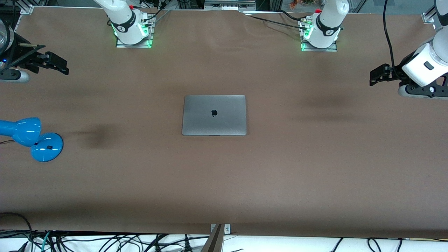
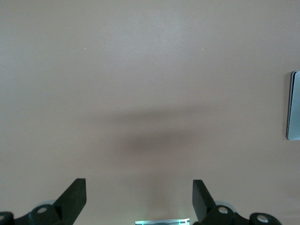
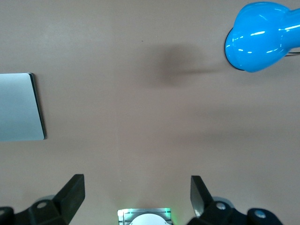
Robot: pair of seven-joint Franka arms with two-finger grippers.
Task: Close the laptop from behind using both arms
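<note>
The space-grey laptop (image 1: 214, 114) lies flat in the middle of the brown table with its lid down and the black apple logo facing up. My left gripper (image 1: 377, 75) hangs open and empty over the table at the left arm's end, well apart from the laptop. In the left wrist view the gripper (image 2: 139, 197) is over bare table, with an edge of the laptop (image 2: 294, 105) showing. My right gripper (image 1: 57, 64) hangs open and empty over the right arm's end. The right wrist view shows the gripper (image 3: 137, 194) and a laptop corner (image 3: 18, 107).
A blue desk lamp (image 1: 31, 138) lies on the table at the right arm's end, nearer the front camera than the right gripper; it also shows in the right wrist view (image 3: 262, 35). The arm bases (image 1: 133, 35) (image 1: 319, 38) stand along the table's edge farthest from the front camera. Cables (image 1: 105, 241) lie past the nearest edge.
</note>
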